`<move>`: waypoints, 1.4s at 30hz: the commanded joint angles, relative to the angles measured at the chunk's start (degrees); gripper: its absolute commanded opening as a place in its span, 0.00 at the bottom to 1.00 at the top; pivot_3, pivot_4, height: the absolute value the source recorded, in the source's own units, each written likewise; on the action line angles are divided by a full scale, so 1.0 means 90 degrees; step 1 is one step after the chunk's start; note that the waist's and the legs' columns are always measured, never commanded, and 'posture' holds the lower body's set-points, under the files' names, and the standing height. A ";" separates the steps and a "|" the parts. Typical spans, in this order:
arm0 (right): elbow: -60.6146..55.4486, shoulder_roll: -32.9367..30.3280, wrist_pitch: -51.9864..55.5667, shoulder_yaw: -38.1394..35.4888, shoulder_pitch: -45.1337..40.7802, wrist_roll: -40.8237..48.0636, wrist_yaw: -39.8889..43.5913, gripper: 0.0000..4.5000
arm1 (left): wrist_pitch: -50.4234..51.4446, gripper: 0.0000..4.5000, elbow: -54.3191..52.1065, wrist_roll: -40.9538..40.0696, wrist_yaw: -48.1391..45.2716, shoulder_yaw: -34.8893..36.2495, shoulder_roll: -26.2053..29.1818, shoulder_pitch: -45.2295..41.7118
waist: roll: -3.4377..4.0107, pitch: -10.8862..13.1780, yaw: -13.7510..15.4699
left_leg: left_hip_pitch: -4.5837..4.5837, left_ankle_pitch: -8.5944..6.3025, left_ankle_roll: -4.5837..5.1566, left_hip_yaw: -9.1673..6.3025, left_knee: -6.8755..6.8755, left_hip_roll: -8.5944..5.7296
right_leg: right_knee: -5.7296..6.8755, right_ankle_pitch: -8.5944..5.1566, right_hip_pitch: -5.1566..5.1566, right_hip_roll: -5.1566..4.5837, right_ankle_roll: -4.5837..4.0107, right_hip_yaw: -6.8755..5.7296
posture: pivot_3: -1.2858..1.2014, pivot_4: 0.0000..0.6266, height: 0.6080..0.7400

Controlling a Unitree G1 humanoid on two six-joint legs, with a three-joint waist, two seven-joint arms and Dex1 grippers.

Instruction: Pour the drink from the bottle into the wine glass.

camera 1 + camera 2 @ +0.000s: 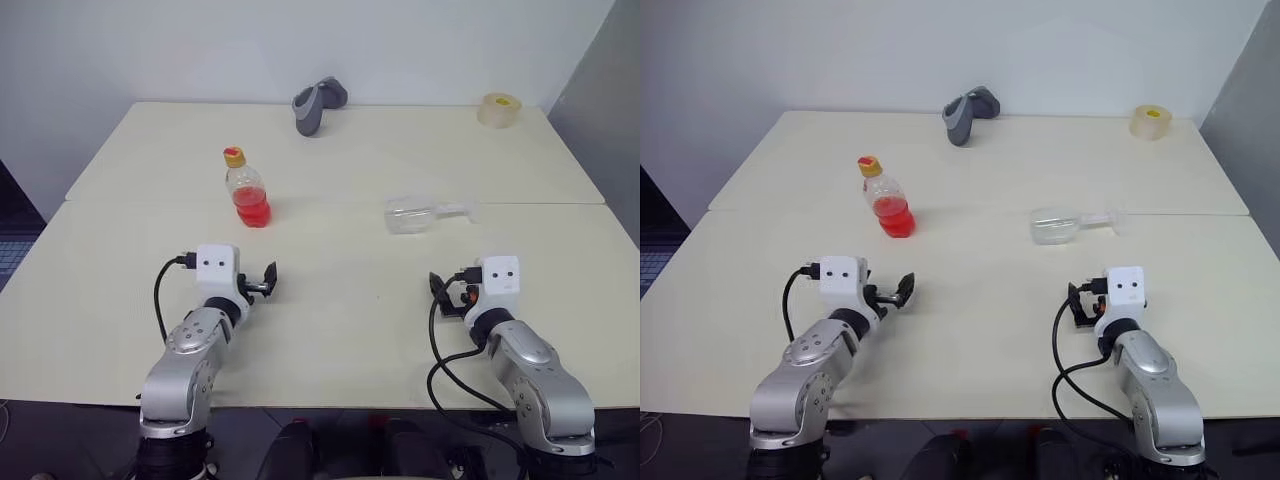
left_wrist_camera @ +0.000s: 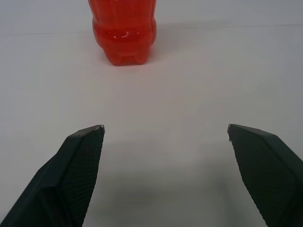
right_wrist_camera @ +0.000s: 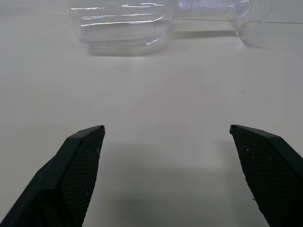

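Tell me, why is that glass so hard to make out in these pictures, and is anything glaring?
In the left eye view the wine glass, lying on its side, is clear and nearly melts into the pale table. In the right wrist view thin white streaks of reflected light mark its bowl. In the left wrist view the red bottle carries a small highlight.

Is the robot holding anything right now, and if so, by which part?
Nothing is held. Both the left gripper and the right gripper stand open over the table.

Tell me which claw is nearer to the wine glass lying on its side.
Right. The right claw is just in front of the wine glass, open; the left claw is farther away, across the table, facing the bottle.
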 commanded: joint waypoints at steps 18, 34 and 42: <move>-0.0430 -0.0216 -0.0141 -0.0003 0.0177 0.0298 0.0417 1.00 | -0.0081 0.99 -0.0458 0.0226 0.0024 0.0047 0.0334 0.0229 | 0.0000 -0.0001 -0.0002 | 0.0002 0.0001 0.0002 0.0000 0.0005 0.0001 | 0.0005 0.0005 0.0001 0.0002 -0.0007 -0.0001 | 0.52 0.24 1.00; -0.0406 -0.0586 -0.1343 -0.0014 0.0037 0.0940 0.1764 1.00 | -0.1496 0.99 0.0332 0.0174 -0.0243 0.0202 0.0031 -0.0153 | -0.0001 -0.0001 -0.0001 | 0.0003 0.0001 0.0006 -0.0003 0.0009 0.0002 | 0.0008 0.0009 0.0004 0.0003 -0.0011 -0.0008 | 0.52 0.24 1.00; 0.0068 -0.0836 -0.1603 0.0179 -0.0569 0.0959 0.2114 1.00 | -0.2550 0.99 0.1029 0.0765 -0.0235 -0.0982 -0.0557 0.0090 | -0.0006 -0.0004 -0.0004 | 0.0011 0.0004 0.0010 0.0008 0.0011 0.0001 | 0.0007 0.0017 0.0010 0.0003 -0.0011 0.0002 | 0.52 0.24 1.00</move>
